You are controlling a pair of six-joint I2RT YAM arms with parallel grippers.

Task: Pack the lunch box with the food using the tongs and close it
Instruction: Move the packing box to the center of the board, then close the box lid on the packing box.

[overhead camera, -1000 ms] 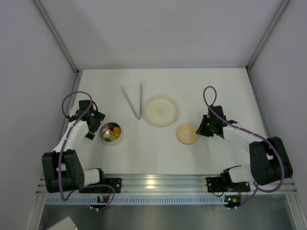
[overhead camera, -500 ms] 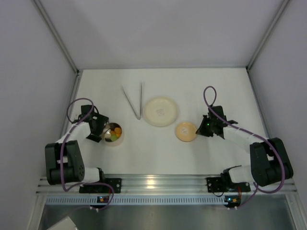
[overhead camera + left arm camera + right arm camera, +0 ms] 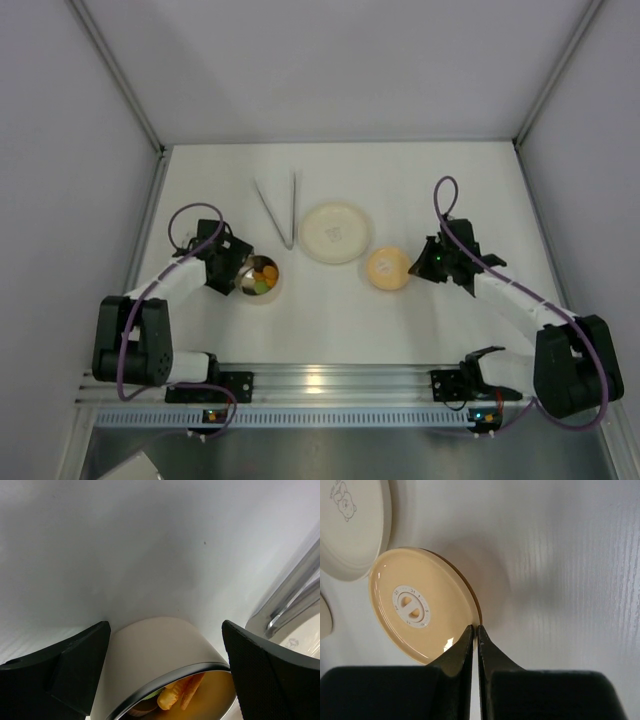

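The lunch box (image 3: pixel 260 278), a small steel pot (image 3: pixel 160 650), stands on the table with the food (image 3: pixel 262 279) inside; orange pieces (image 3: pixel 182 695) show under its rim. My left gripper (image 3: pixel 236 268) is open and straddles the pot, one finger close along each side of its wall (image 3: pixel 166 630). The tan lid (image 3: pixel 387 268) is held up off the table right of the plate, and my right gripper (image 3: pixel 415 268) is shut on its rim (image 3: pixel 476 627). In the right wrist view the lid (image 3: pixel 420 605) shows a white round centre. The tongs (image 3: pixel 280 210) lie in a V at the back left, untouched.
A cream plate (image 3: pixel 335 232) sits between the pot and the lid, its edge close to the lid (image 3: pixel 350 525). The tongs' shiny arms (image 3: pixel 295 590) lie just beyond the pot. Grey walls close in the table on three sides.
My left gripper slid right around the pot and the pot moved right with it, towards the plate. My right gripper closed on the lid's rim and shifted it slightly back.
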